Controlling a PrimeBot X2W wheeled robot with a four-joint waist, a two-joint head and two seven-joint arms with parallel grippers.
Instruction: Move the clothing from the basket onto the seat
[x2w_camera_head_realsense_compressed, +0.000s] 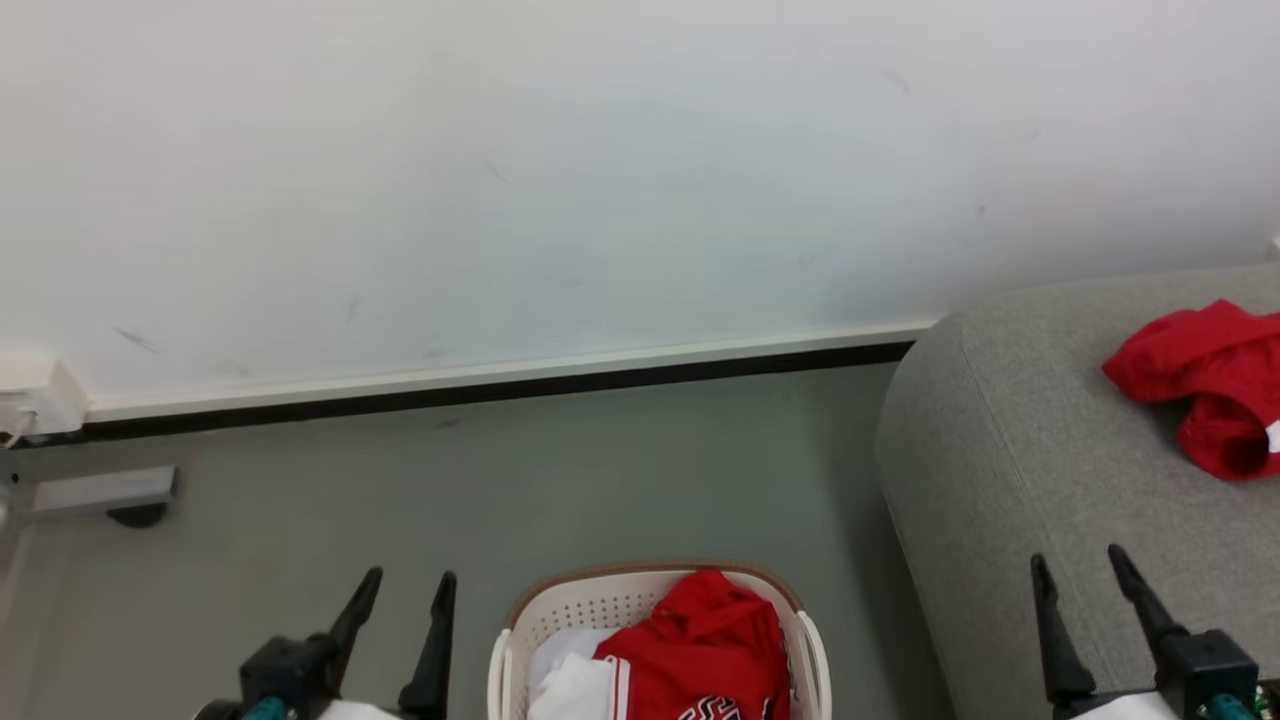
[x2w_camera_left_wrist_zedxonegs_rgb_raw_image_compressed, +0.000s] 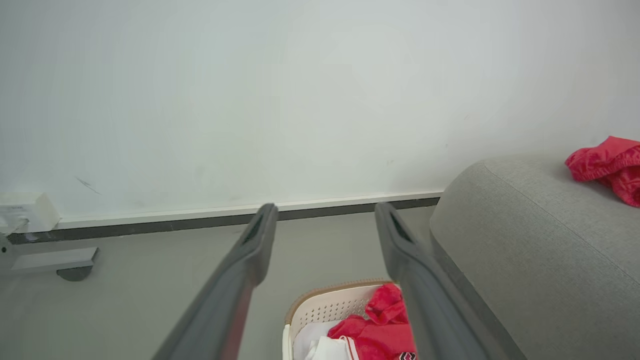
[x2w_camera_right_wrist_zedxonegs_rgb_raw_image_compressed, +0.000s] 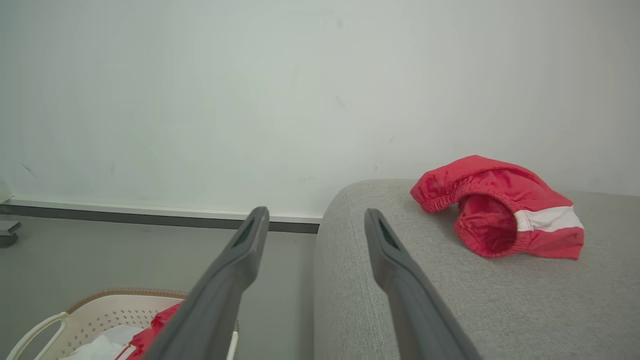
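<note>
Head view: one garment (x2w_camera_head_realsense_compressed: 1200, 385) lies on the seat (x2w_camera_head_realsense_compressed: 1020, 450), far right; other clothing (x2w_camera_head_realsense_compressed: 710, 640) (red, white) sits in the near basket (x2w_camera_head_realsense_compressed: 560, 590). My left gripper (x2w_camera_head_realsense_compressed: 411, 574) and right gripper (x2w_camera_head_realsense_compressed: 1077, 556) are spread, empty; next I must reach down into it.

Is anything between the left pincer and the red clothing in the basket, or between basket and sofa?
Nothing visible: the bright red fabric clothing lies uncovered in the cream perforated plastic basket, beside the open left pincer; the grey woven sofa stands alongside.

A pale, lightly scuffed wall (x2w_camera_head_realsense_compressed: 600, 180) covers the upper frame, edged below by a white skirting board (x2w_camera_head_realsense_compressed: 500, 372). Smooth grey floor (x2w_camera_head_realsense_compressed: 600, 480) lies beneath; a white box (x2w_camera_head_realsense_compressed: 35, 395) sits far left.
</note>
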